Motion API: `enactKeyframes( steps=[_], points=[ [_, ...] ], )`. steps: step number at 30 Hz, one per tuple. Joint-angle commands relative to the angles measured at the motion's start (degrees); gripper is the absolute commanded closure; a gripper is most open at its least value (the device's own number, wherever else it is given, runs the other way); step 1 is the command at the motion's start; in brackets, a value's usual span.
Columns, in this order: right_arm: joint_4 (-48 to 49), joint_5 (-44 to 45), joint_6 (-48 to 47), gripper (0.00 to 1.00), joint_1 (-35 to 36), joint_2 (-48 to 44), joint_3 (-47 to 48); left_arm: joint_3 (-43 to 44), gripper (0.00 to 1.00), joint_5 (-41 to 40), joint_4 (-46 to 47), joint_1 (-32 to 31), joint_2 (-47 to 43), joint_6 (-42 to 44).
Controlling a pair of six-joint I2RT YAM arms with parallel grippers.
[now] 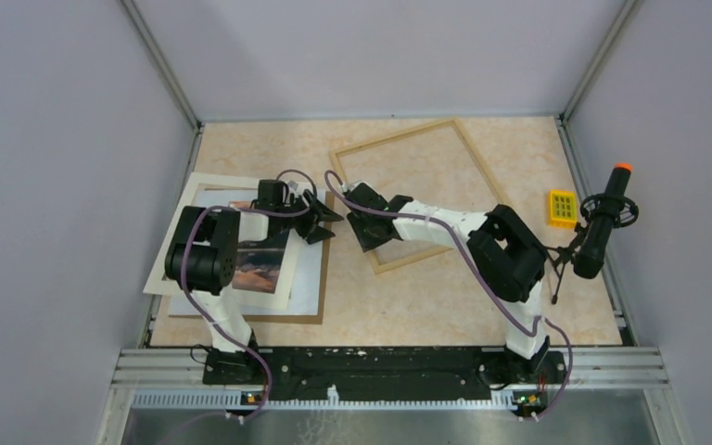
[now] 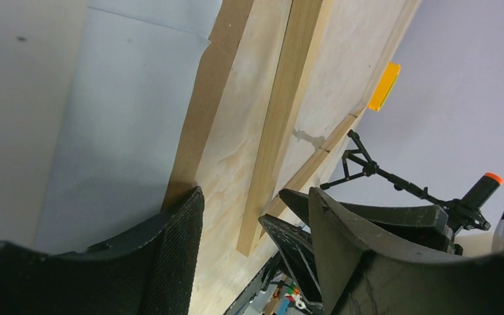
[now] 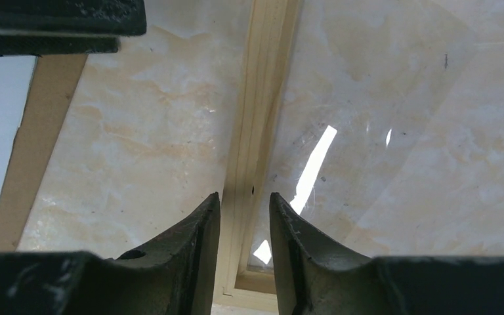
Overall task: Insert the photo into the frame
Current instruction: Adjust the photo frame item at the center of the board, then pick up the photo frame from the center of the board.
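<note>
Bright, even overhead light; soft shadows. White glare streak inside frame (image 3: 257, 118). Wrist views' near edges blurred.

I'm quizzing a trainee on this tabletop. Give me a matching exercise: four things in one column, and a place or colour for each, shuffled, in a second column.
Things:
1. photo
2. frame
3. yellow block
4. right claw

Descriptions:
A. light wood
B. off to the right, apart from the rest
C. straddling a rail of the frame
D. on the left, orange and dark print

Pairs: 1-D, 2-A, 3-B, 4-C
</note>
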Motion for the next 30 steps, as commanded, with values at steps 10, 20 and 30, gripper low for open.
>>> enactKeyframes(
  steps=[10, 20, 30],
  points=[
    [3.0, 3.3, 0.5, 0.69, 1.4, 2.3, -1.4, -1.1, 0.38, -0.5, 10.3, -1.5, 1.8, -4.5],
    [6.5, 2.3, 1.3, 1.00, 1.5, -0.3, -3.9, -3.3, 0.35, -2.4, 19.8, -2.4, 4.8, -9.3],
    [9.4, 0.8, 1.4, 1.00, -0.2, -5.9, -7.6, -7.2, 0.13, -5.7, 41.3, -6.3, 13.7, -17.2]
  ],
)
